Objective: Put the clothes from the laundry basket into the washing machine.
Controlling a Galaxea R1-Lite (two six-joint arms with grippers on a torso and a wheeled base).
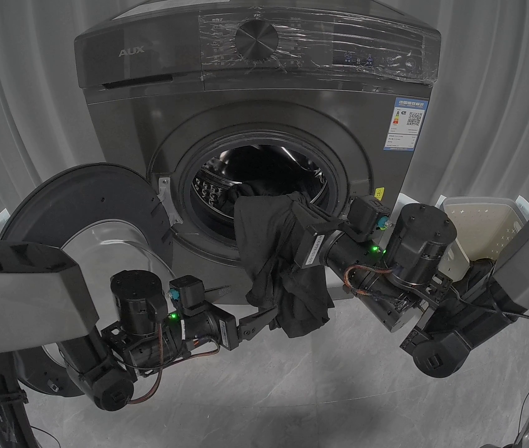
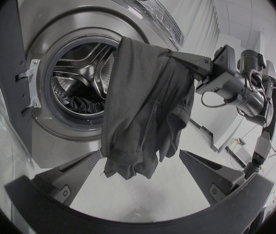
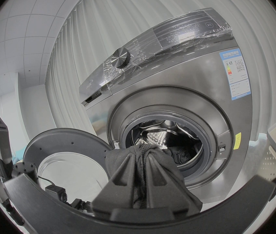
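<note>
Garment (image 1: 280, 262) before open drum mouth (image 1: 264, 166)

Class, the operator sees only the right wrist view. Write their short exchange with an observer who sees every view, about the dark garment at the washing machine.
Operator: Is it inside the drum yet?
Observer: No, the dark garment hangs from the right hand down the front of the washing machine.
Operator: Where is the left hand?
Observer: The left hand is open, with the garment's lower end between its fingers.
</note>
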